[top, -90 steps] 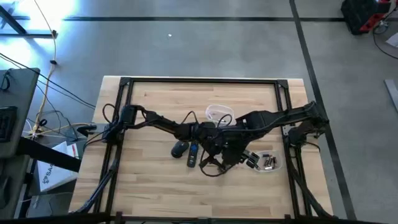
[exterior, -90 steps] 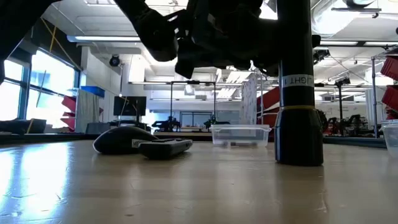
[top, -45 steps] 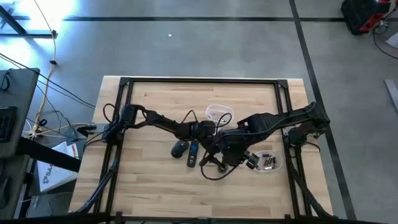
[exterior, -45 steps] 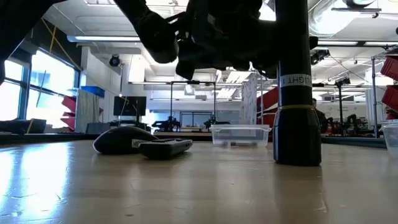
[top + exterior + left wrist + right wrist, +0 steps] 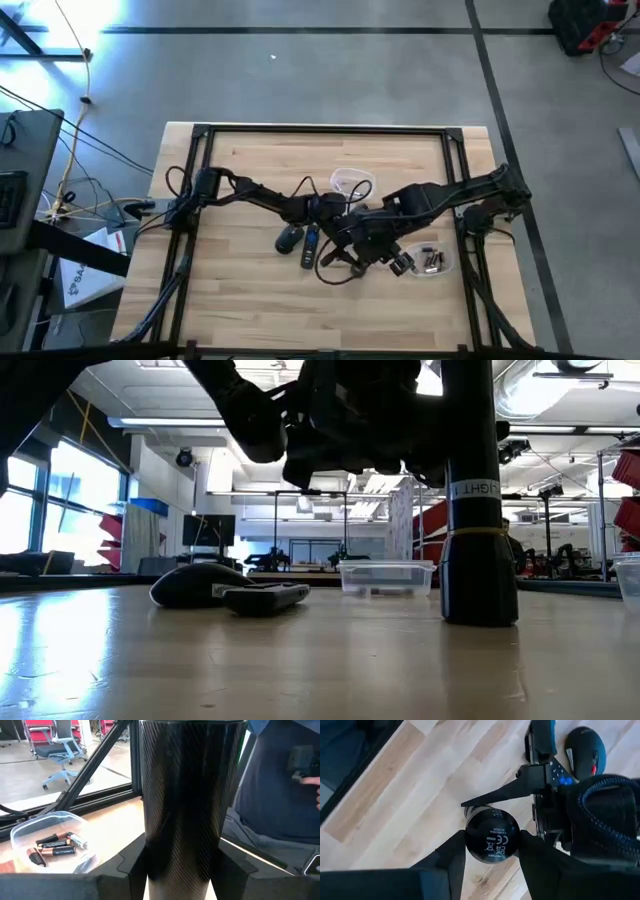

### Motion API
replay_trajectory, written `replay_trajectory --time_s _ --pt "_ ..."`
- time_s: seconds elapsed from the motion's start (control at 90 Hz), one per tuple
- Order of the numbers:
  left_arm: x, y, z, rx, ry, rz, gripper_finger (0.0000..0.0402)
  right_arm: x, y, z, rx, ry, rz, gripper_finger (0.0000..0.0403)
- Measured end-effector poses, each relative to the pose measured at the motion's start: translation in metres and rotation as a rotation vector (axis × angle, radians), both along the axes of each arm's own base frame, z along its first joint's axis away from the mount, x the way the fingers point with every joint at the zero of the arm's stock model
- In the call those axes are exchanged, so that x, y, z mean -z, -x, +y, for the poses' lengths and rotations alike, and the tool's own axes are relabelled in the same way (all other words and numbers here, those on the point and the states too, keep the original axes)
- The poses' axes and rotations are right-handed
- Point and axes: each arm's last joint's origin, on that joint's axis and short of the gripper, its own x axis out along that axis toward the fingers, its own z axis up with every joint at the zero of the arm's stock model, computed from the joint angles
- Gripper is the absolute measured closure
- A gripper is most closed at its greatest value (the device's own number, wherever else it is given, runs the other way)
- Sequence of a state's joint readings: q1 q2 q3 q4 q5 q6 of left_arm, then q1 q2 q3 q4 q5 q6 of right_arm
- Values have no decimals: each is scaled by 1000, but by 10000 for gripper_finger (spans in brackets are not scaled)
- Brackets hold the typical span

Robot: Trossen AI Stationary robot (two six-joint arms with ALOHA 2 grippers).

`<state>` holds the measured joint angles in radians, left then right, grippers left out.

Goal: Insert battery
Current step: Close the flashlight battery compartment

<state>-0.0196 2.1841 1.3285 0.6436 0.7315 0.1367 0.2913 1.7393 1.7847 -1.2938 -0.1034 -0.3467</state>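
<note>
A black flashlight stands upright on the table with its base on the wood. Its ribbed barrel fills the left wrist view, and its round end cap faces up in the right wrist view. My left gripper is shut on the barrel and my right gripper is shut on the top end; in the high view they meet at mid-table. Several batteries lie in a clear bowl to the right. My left gripper pinches the flashlight's barrel between its two fingers, coming level from the table's left, fingers across the barrel. The flashlight stands upright, base on the table. My right gripper comes from above, pointing down, its fingers on opposite sides of the top end.
A black mouse and a remote lie just left of the grippers. A clear lidded box sits farther back. A person in a blue shirt is at the table's near side. Bare wood lies along the near edge.
My right arm has shifted a little toward the near edge above the flashlight. The flashlight stays upright in the same spot.
</note>
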Motion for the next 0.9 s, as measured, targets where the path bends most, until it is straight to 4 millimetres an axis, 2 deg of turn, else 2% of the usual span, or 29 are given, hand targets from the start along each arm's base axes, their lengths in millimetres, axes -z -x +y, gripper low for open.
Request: replay_trajectory --time_s 0.4,0.711,0.9 --pt "-3 -1 6 -77 -13 -13 255 1 3 -3 193 54 30 263" --pt "-4 -2 20 -147 -4 2 255 2 5 -5 335 95 47 263" --pt "-15 2 26 -228 -57 45 255 3 6 -8 434 136 47 263"
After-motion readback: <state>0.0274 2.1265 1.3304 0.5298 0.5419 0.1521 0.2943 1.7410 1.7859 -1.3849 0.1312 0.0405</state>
